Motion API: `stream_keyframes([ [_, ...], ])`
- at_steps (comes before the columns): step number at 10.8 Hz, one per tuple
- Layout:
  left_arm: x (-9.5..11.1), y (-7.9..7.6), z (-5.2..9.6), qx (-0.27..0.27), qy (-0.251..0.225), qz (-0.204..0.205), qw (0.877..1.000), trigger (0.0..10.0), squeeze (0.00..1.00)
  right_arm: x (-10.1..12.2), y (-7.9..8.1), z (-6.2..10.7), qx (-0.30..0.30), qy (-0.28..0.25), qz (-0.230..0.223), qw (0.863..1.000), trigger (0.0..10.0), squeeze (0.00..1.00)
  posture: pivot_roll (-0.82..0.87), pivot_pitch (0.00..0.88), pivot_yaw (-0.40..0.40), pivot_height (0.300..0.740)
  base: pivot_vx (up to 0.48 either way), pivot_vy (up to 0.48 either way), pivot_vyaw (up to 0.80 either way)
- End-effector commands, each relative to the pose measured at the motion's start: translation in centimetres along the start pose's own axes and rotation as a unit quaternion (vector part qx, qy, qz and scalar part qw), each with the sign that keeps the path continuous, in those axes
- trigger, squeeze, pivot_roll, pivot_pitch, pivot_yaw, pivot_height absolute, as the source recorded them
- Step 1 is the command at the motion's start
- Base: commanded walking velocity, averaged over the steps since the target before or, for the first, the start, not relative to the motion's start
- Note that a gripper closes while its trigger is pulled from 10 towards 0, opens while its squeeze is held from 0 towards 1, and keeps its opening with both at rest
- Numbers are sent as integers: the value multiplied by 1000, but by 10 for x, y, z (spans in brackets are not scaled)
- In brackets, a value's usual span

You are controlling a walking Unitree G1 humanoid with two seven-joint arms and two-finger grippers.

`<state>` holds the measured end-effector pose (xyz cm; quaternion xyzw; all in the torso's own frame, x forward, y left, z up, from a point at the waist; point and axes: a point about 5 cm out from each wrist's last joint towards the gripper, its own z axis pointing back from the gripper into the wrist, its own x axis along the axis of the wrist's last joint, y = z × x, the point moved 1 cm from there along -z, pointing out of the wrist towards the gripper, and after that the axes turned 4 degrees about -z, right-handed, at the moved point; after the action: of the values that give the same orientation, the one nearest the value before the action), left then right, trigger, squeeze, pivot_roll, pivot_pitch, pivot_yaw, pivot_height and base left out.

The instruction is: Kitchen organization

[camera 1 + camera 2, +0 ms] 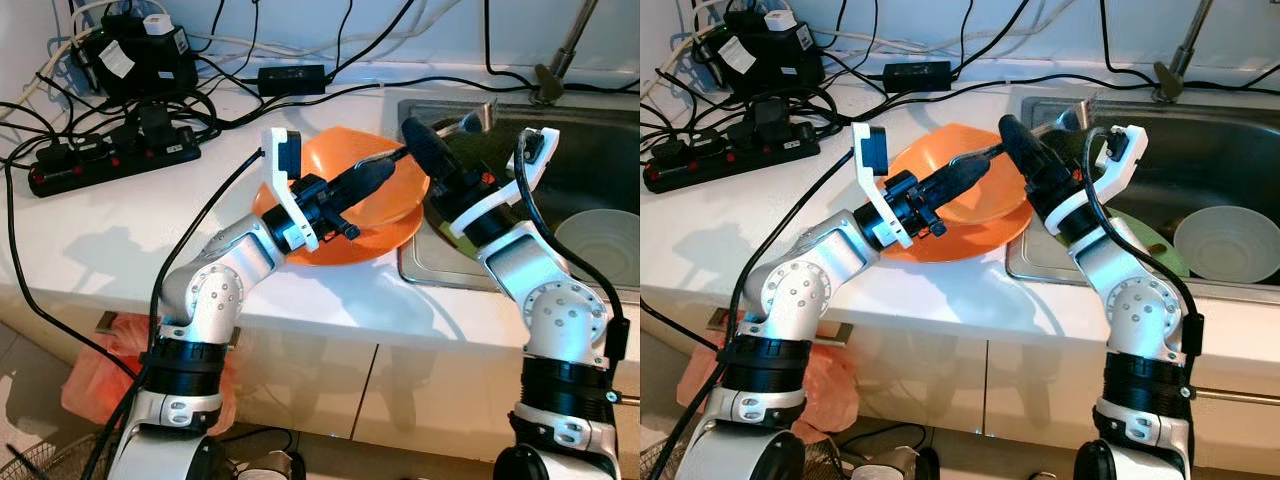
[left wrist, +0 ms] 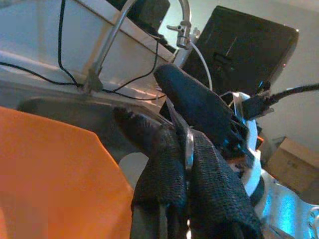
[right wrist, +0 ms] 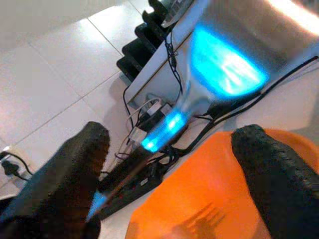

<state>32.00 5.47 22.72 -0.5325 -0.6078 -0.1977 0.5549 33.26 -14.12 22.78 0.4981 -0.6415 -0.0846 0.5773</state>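
Evidently, from the head views, the left gripper [image 1: 385, 165] is pinched shut on the thin handle of a metal spatula [image 1: 1080, 112], whose blade juts past its fingertips toward the sink [image 1: 600, 125]. Below that gripper sits an orange plate [image 1: 330, 240] carrying an orange bowl [image 1: 925, 160], both apparently without contents. Beyond the right gripper [image 1: 1025, 150], a white bowl [image 1: 1230, 245] rests in the sink.

Along the left wrist, fingers [image 2: 164, 169] press together around the handle.

Along the right wrist, fingers [image 3: 269, 169] stand wide apart, the shiny blade between them, untouched. I judge the spatula light, stiff and slippery; grip the narrow neck.
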Motion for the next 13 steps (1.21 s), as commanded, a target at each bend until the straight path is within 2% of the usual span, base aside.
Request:
stream_keyframes([
  [1, 6, -10, -1, -32, -9, -6, 999, 0, 0, 2, 1, -4, 0, -6, -5, 1000, 0, 0, 61, 67, 54, 740, 0, 0, 0],
  [10, 9, -5, 3, -26, -3, -5, 1000, 0, 0, 15, -9, -2, -23, -32, 8, 999, 0, 0, 58, 56, 59, 740, 0, 0, 0],
  [11, 8, -4, 2, -19, 4, -12, 1000, 1961, 0, 16, -9, -2, -24, -33, 8, 999, 0, 0, 57, 54, 59, 740, 0, 0, 0],
  [12, 8, -3, 2, -14, 5, -15, 1000, 3098, 0, 16, -9, -2, -25, -34, 8, 999, 0, 0, 58, 52, 59, 740, 0, 0, 0],
  [13, 8, -2, 2, -10, 4, -16, 1000, 5451, 0, 17, -10, -2, -28, -37, 9, 999, 0, 0, 59, 54, 57, 740, 0, 0, 0],
])
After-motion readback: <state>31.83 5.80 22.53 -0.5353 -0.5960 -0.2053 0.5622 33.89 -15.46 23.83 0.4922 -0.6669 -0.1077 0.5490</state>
